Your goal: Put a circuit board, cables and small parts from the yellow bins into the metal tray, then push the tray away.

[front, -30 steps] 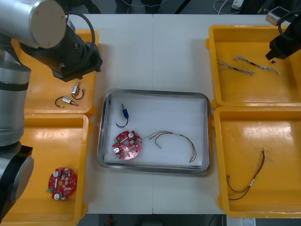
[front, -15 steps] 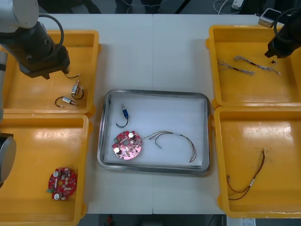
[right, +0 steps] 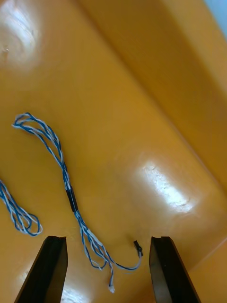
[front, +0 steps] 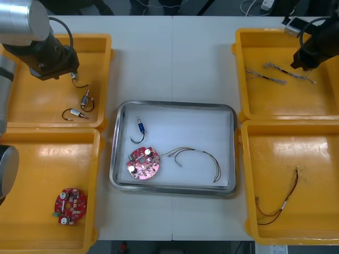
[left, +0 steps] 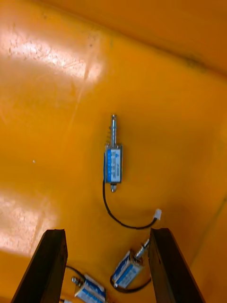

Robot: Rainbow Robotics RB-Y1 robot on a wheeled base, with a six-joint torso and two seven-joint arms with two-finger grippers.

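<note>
Your left gripper hangs over the far yellow bin on the left, its fingers spread wide with nothing between them. A small metal part with a blue label and a thin black lead lies on the bin floor just ahead of the fingers, and two more like it sit close by the fingertips. I'd judge these parts hard, compact and a little slick, so if you want another, close across the flat sides of the body, not on the limp lead. At the middle of the worktop, the metal tray already carries a round red circuit board, a second small metal part and a thin cable. What it lacks is a twisted blue and white cable, which lies in the far yellow bin on the right with a second such cable beside it. Expect it to be very light and floppy: it will droop and trail from wherever you pinch it. The short black sleeve near its middle looks the firmest place to take hold, and from there both halves should hang evenly. Your right gripper hangs over that cable, fingers wide apart and empty, with the cable's loose end lying between them and apart from both.
</note>
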